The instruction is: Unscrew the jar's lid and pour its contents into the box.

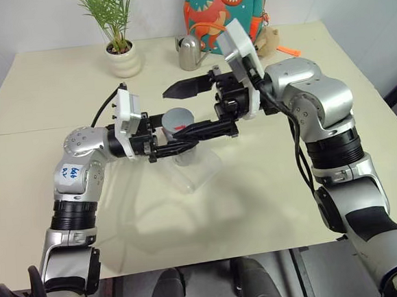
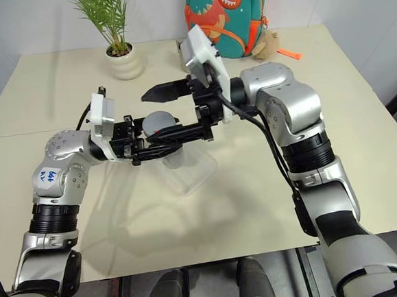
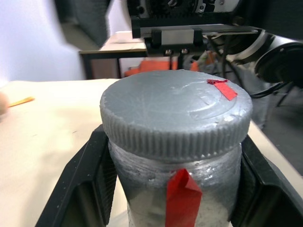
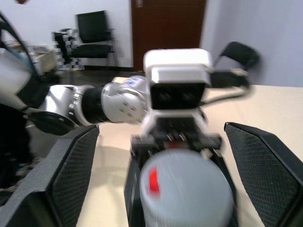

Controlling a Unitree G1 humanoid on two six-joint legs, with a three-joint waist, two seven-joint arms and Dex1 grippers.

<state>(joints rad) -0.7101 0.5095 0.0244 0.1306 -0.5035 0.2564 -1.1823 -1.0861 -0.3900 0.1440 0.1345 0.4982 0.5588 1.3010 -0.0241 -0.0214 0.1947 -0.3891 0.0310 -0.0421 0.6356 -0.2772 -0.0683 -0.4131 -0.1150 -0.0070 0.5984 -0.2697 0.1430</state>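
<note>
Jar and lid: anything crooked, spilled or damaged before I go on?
Nothing stands out. The lid sits level on the jar, which the left gripper holds above the box. The right gripper is open just above the lid. No spill visible on the table.

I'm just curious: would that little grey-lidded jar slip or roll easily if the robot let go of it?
The jar looks round and smooth-sided, so on its side it would probably roll. Its lid has a ribbed edge, likely giving good grip. The left end effector carries it easily, so it seems light.
</note>
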